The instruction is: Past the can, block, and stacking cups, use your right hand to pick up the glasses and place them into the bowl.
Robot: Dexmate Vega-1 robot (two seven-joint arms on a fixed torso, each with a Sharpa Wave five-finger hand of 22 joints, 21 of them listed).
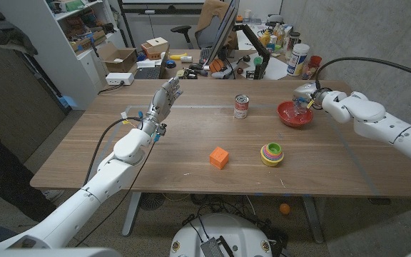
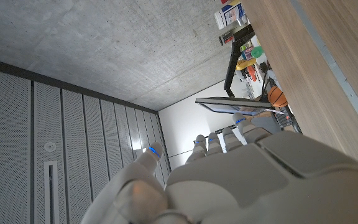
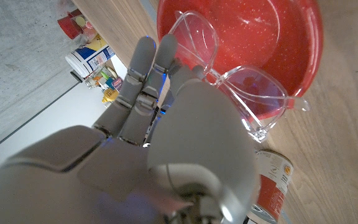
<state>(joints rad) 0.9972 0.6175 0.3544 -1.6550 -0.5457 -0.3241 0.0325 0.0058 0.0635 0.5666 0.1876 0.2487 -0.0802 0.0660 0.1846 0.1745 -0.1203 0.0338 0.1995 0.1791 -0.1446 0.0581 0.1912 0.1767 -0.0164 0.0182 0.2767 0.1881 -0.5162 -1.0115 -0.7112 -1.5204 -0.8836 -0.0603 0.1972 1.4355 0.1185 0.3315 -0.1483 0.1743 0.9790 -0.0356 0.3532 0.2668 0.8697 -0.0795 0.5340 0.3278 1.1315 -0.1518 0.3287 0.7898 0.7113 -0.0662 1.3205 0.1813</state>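
Your right hand (image 1: pixel 307 93) is over the red bowl (image 1: pixel 295 114), glasses (image 3: pixel 229 81) at the bowl.

Nearest you on the table (image 1: pixel 120 160): orange block (image 1: pixel 219 157) and stacking cups (image 1: pixel 272 152), nested, toward the front edge. Your left hand (image 1: pixel 163 101) sits further back on the left side, fingers spread, holding nothing. The can (image 1: pixel 242 106) stands upright toward the far edge, near the bowl. Bowl is near the far right corner; right wrist view shows the clear glasses held over its rim, partly over the red inside. Right hand's fingers are on the frame; they actually grip it.
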